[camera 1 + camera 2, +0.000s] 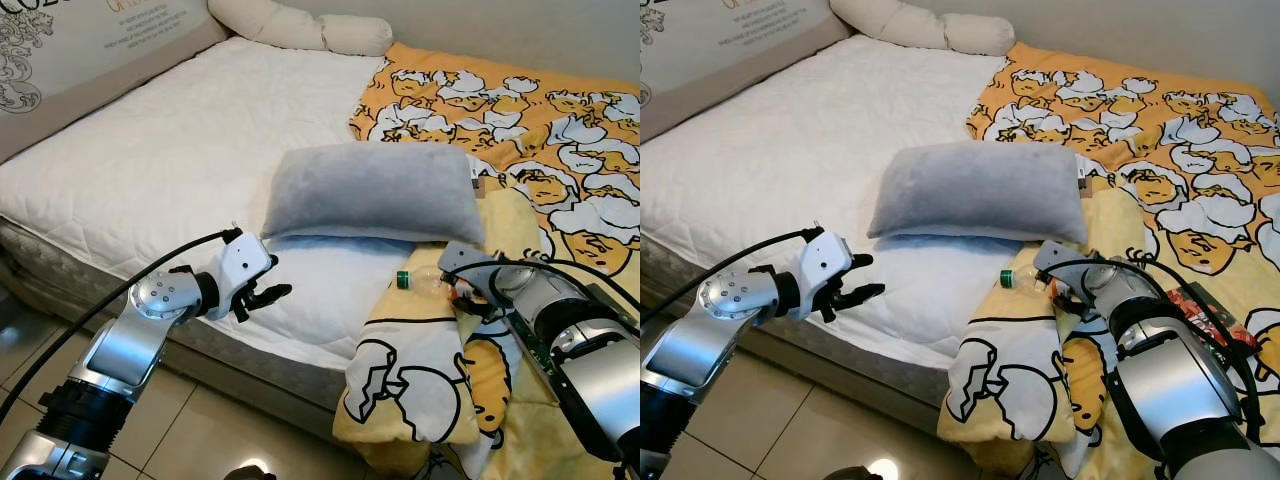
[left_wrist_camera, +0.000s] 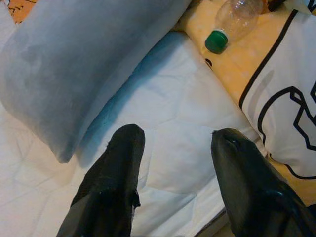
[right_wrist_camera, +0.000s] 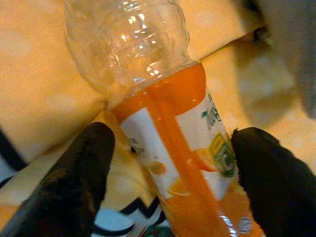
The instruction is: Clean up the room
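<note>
Bottle (image 3: 170,128), clear plastic w/ orange label and green cap, lies on its side on the yellow cartoon-print blanket (image 1: 420,370) near the bed's front edge, cap end pointing toward the white mattress (image 1: 170,160), just below the grey pillow (image 1: 375,190). Right gripper (image 3: 170,163) is down at the bottle w/ its two black fingers (image 3: 74,182) spread apart, one on each side of the labelled body; right wrist view shows a finger on either flank, close to the label, but can't tell if they're touching it. Bottle looks empty in its upper clear part. Left gripper (image 1: 262,295) hovers over the mattress front edge, well apart from the bottle, fingers open w/ nothing between them; its wrist view looks across bare quilted mattress toward the pillow and the green cap (image 2: 216,41). Long white bolster pillow (image 1: 300,28) sits at the far head of the bed. Tiled floor (image 1: 200,430) in front of the bed.
</note>
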You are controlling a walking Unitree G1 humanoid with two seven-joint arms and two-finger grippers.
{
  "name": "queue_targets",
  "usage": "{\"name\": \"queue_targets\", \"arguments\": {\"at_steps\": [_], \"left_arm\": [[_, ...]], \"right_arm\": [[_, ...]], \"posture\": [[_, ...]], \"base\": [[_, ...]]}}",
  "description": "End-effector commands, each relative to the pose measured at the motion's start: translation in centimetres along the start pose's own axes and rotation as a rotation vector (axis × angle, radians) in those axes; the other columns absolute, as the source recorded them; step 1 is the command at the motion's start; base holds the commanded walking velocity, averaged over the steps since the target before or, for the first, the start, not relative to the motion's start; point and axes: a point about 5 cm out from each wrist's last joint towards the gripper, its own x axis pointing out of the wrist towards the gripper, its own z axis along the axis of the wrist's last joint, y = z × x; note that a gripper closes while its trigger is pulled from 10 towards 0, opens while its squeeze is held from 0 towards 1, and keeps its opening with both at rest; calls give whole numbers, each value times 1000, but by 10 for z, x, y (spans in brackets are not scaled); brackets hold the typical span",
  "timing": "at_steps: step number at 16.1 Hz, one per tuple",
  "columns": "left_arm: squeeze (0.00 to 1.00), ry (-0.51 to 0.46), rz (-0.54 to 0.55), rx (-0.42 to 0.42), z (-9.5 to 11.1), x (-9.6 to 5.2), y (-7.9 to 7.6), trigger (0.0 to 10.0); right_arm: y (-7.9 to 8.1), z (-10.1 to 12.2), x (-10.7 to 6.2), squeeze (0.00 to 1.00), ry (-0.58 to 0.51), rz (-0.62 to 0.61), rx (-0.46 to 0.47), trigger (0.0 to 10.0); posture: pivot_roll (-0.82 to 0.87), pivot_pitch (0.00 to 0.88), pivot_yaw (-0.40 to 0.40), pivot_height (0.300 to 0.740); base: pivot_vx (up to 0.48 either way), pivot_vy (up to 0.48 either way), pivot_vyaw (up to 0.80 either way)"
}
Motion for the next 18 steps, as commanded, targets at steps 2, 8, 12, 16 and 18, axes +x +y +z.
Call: {"name": "queue_targets", "arguments": {"at_steps": [2,8,12,16,18], "left_arm": [[0,-1,-20,13,3,1,-3,10000],[0,3,-40,15,4,4,-4,10000],[0,0,-44,7,5,5,-6,10000],[0,2,-48,11,5,6,-7,10000],[0,4,-55,17,6,5,-8,10000]], "right_arm": [[4,-5,1,0,38,37,-1,0],[5,-13,1,0,65,55,50,0],[8,-16,2,0,62,70,76,0],[12,-14,4,0,37,49,105,10000],[11,-14,5,1000,31,24,116,10000]], "posture": [[-1,0,-9,740],[-8,0,-3,740],[-10,0,-5,740],[-14,0,5,740],[-6,0,9,740]], "base": [[0,0,0],[0,0,0],[0,0,0],[0,0,0],[0,0,0]]}}
